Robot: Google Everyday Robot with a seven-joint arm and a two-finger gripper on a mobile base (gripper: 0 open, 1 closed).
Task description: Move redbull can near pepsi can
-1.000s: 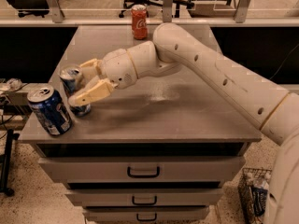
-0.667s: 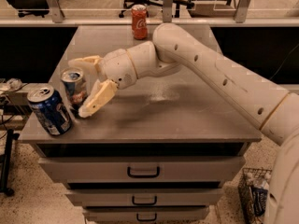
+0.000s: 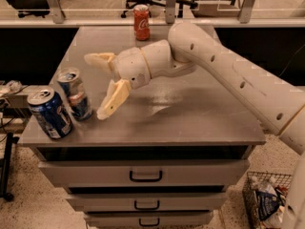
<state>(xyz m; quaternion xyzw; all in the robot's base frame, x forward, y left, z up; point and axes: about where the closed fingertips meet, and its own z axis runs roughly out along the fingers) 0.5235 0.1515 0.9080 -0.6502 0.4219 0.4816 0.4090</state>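
The slim redbull can [image 3: 75, 94] stands upright on the grey cabinet top [image 3: 190, 118] near its left front. The wider dark blue pepsi can [image 3: 49, 113] stands just left and in front of it, at the corner, a small gap between them. My gripper [image 3: 97, 85] is open and empty, just right of the redbull can and apart from it. One finger [image 3: 100, 59] points left at the back, the other finger [image 3: 112, 100] angles toward the front of the cabinet.
A red Coca-Cola can [image 3: 141, 22] stands at the back edge of the cabinet top. The cabinet has drawers [image 3: 145, 174] in front. A wire basket [image 3: 267, 199] sits on the floor at right. Office chairs stand behind the rail.
My gripper has let go of the redbull can, opened wide and drawn back to the right. The can stays upright beside the pepsi can.
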